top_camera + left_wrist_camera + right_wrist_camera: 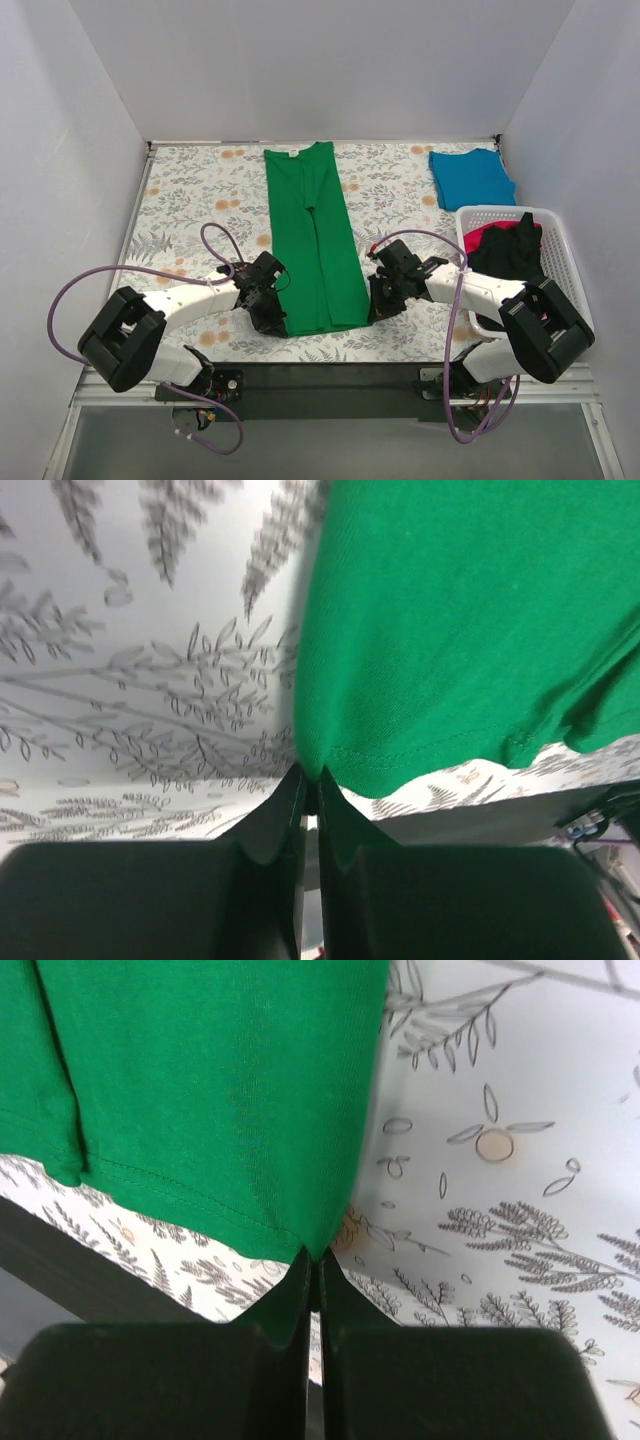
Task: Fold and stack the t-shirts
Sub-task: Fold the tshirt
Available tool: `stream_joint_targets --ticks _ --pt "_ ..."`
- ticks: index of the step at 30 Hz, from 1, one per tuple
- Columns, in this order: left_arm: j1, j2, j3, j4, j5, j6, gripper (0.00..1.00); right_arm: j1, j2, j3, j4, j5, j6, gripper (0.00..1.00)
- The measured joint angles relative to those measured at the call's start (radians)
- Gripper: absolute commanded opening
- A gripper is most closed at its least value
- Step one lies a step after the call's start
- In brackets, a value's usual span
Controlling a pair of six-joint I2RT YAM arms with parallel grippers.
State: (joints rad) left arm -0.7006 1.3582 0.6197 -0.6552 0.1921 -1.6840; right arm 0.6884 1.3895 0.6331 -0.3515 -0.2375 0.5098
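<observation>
A: Counting t-shirts first: four in all. Logged one green t-shirt (311,240) at centre of the top view, laid flat as a long narrow strip. Soft knit, with a stitched hem at the near end.

B: Agreed. Logged one teal-blue t-shirt (470,178) at upper right, folded to a rough square, well apart from the green.

A: And at the right edge?

B: Found one basket (566,258), white slotted plastic, rectangular. Holds the other two: a black t-shirt (512,250) crumpled on top, and a red-pink t-shirt (483,236) showing at its upper left.

A: Under everything, one tablecloth (190,190), pale, printed with grey ferns and small orange blooms.

B: Grippers, counted two. Left gripper (277,325) at the strip's lower left corner. Seen from its wrist camera clamped tight on the hem corner, black fingers (280,825) pressed together.

A: Same on the other side. Right gripper (374,313) at the lower right corner, pinched closed on that corner of the green hem.
</observation>
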Motion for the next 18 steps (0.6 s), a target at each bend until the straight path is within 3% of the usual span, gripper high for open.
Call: stream_joint_targets --ticks 5,12,15,18 --pt "-0.064 -0.047 -0.015 -0.101 0.035 -0.005 0.00 0.003 -0.018 0.011 -0.153 -0.045 -0.065 0.01" --pt "-0.166 -0.326 -0.084 -0.193 0.197 -0.093 0.00 0.014 -0.108 0.040 -0.415 -0.125 -0.136 0.01" --pt "-0.124 -0.302 -0.072 -0.167 0.242 -0.087 0.00 0.009 -0.036 0.154 -0.481 -0.113 -0.167 0.01" --pt "-0.031 -0.149 0.024 -0.182 0.231 -0.023 0.00 -0.011 0.087 0.336 -0.505 -0.090 -0.202 0.01"
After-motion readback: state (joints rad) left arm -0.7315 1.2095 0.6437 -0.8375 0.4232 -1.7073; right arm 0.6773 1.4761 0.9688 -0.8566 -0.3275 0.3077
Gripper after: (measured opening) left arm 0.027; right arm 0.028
